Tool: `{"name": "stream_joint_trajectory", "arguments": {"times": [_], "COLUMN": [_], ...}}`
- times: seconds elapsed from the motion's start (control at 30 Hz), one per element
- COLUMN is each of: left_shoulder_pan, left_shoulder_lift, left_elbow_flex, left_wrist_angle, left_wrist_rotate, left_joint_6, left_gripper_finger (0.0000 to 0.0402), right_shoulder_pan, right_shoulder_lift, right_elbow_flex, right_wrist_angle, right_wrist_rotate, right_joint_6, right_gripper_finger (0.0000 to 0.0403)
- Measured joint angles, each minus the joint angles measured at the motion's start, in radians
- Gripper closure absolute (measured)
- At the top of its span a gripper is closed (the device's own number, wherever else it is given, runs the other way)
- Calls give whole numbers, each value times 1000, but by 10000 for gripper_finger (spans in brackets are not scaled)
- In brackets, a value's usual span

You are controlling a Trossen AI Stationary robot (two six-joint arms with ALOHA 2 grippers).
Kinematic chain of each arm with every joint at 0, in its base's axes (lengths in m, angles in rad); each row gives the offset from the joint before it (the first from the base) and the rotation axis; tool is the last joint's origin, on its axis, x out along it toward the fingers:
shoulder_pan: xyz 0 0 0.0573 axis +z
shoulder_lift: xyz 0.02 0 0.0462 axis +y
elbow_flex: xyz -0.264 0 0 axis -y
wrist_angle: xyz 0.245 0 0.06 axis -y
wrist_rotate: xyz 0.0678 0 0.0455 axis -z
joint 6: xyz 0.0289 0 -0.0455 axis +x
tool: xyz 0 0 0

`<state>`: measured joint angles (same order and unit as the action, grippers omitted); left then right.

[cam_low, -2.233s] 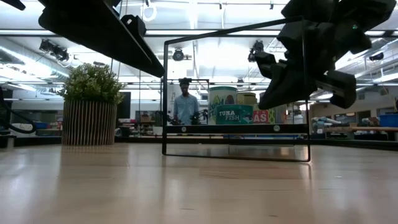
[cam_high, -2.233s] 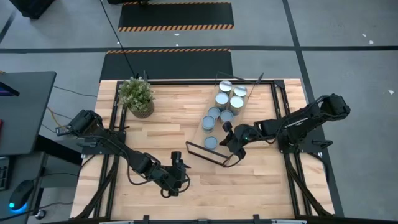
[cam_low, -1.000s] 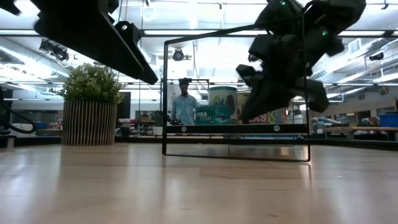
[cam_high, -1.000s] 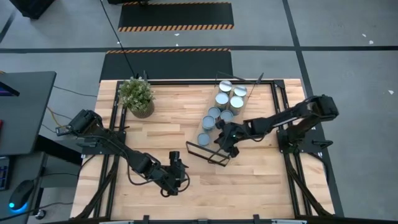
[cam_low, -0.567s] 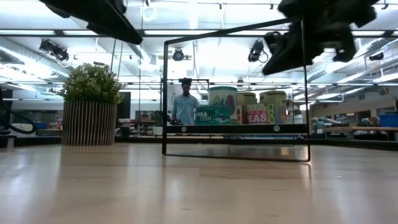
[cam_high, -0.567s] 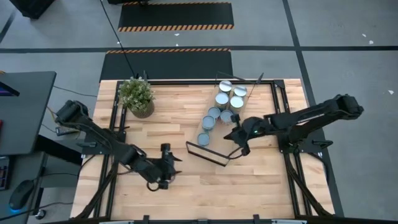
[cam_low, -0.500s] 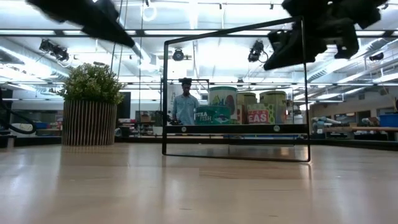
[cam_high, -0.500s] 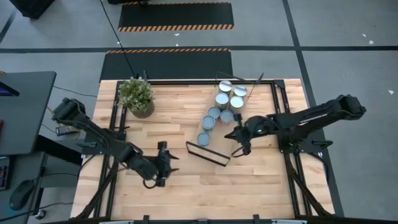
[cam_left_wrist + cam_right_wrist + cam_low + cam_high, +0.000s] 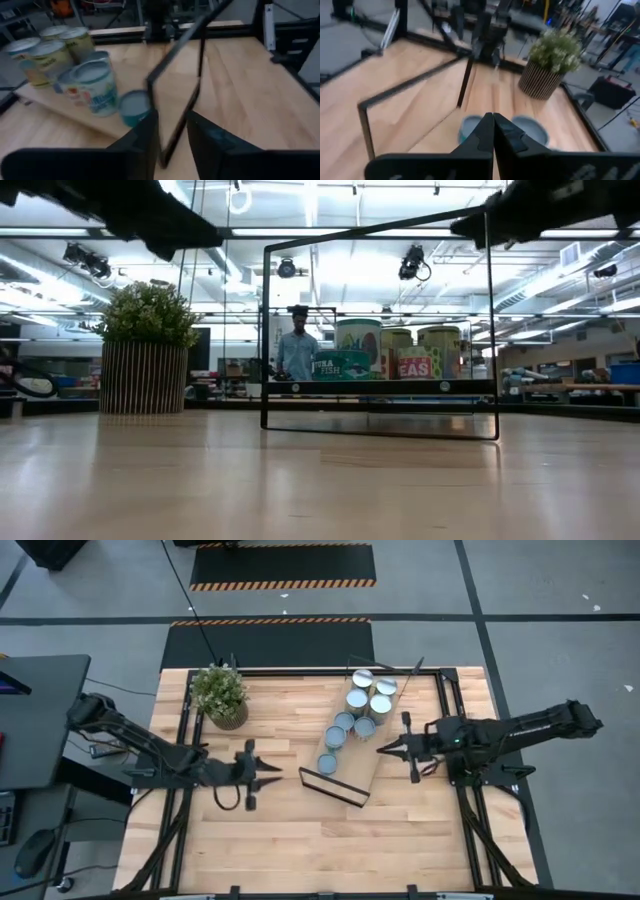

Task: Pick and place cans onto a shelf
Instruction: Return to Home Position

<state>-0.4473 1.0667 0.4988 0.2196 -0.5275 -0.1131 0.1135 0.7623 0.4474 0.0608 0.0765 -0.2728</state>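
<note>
Eight cans [image 9: 356, 698] stand grouped together on the shelf [image 9: 352, 768].

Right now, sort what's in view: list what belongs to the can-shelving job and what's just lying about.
Job: long light-wood shelf with thin black metal end frames; small cylindrical cans with silvery round tops, standing on it; left gripper, open; right gripper, shut.
Lying about: leafy green potted plant in a ribbed pot; person beyond the table.
</note>
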Motion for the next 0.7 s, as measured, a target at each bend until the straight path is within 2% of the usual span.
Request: {"name": "stream_joint_trajectory", "arguments": {"times": [0.33, 0.5, 0.7], "left_shoulder_pan": [72, 132, 190], "left_shoulder_lift": [-253, -410, -583], "left_elbow_flex": [-215, -299, -384], "left_wrist_angle": [169, 183, 171], "left_wrist_rotate": [18, 16, 44], "left_joint_6": [49, 51, 72], "left_gripper_finger": [391, 396, 399], "right_shoulder_pan": [-15, -57, -138], "right_shoulder_lift": [-244, -324, -403], "right_elbow_flex": [-88, -136, -228], "right_wrist_angle": [32, 109, 220], "right_wrist_rotate": [22, 86, 73], "right_joint_6": [65, 143, 218], "right_gripper_finger": [395, 399, 400]}}
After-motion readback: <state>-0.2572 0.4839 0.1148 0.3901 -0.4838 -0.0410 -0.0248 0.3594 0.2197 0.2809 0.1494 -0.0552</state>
